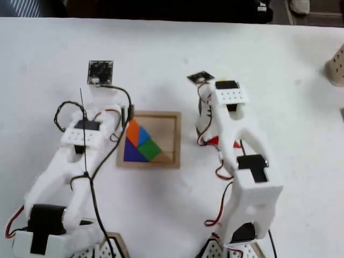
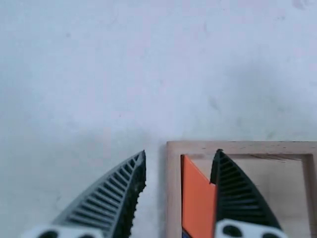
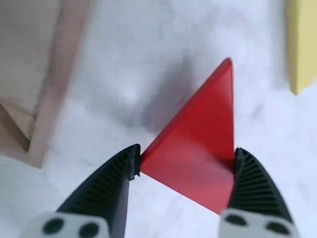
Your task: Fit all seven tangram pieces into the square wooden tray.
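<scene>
Right now the wooden tray (image 1: 150, 164) lies on the white bench (image 1: 269, 64) between the two arms. An orange piece (image 2: 195, 198), a blue piece (image 1: 144, 134), a green piece (image 1: 151, 149) and a dark blue piece (image 1: 133, 154) fill the tray's half nearest the left arm. The left jaws stand apart astride that tray wall, one finger over the orange piece. The right jaws are clamped on the red triangle (image 3: 198, 153), just beside the tray's other side. A yellow piece (image 3: 301, 44) lies farther from the tray.

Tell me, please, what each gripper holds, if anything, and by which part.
The right gripper pinches the red triangle across one corner and the opposite edge; the left gripper holds nothing.
</scene>
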`<state>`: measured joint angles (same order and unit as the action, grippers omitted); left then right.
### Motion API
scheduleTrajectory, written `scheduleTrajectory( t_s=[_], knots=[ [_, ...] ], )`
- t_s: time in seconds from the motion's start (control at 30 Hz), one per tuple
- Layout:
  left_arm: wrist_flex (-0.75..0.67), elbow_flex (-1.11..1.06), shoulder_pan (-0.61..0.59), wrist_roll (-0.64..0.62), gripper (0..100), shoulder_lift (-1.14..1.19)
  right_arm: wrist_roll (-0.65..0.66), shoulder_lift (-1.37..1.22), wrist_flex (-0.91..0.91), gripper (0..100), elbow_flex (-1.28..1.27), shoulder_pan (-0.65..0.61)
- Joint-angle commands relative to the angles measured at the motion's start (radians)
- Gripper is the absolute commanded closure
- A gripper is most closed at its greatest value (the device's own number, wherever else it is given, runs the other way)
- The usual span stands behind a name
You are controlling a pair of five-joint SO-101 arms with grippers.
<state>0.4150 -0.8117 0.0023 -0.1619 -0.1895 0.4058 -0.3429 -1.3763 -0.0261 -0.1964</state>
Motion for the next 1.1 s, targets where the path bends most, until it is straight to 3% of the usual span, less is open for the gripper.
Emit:
scheduleTrajectory(
  t_s=[0.0, 0.43, 0.73, 1.0, 1.07],
  knots=[
    [-0.028, 0.041, -0.013, 0.009, 77, -0.008, -0.028, 0.117, -0.041, 82.8, 0.038, -0.068],
    [-0.035, 0.069, -0.110, -0.002, 78, -0.012, -0.140, 0.085, 0.045, 82.8, 0.041, -0.417],
    [-0.035, 0.078, -0.116, -0.044, 77, -0.008, -0.140, 0.035, 0.122, 82.3, 0.043, -0.530],
    [-0.035, 0.078, -0.116, -0.043, 77, -0.008, -0.132, 0.025, 0.084, 62.3, 0.043, -0.558],
    [-0.035, 0.078, -0.116, -0.043, 77, -0.008, -0.132, 0.044, 0.054, 61.1, 0.051, -0.562]
  ],
)
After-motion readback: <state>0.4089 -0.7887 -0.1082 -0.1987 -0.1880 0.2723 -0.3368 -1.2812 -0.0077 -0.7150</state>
